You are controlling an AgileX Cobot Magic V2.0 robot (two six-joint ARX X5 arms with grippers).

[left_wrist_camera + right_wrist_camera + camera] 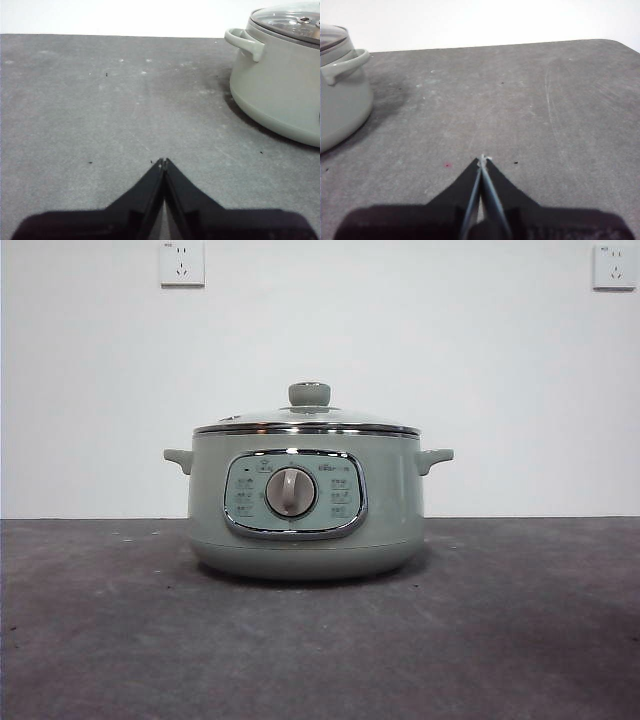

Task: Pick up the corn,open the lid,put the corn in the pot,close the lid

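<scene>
The sage-green pot (pixel 306 502) stands in the middle of the dark grey table, with its dial facing the front view. The glass lid (pixel 308 418) with its green knob rests shut on the pot. The pot also shows in the left wrist view (pixel 280 90) and in the right wrist view (pixel 340 100). The corn is not in view in any frame. My left gripper (pixel 164 161) is shut and empty over bare table, apart from the pot. My right gripper (pixel 482 158) is shut and empty over bare table on the pot's other side. Neither arm shows in the front view.
Two wall sockets (pixel 182 262) sit high on the white wall behind. The table's far edge and rounded corner (pixel 620 42) show in the right wrist view. Bare grey table lies on both sides of the pot.
</scene>
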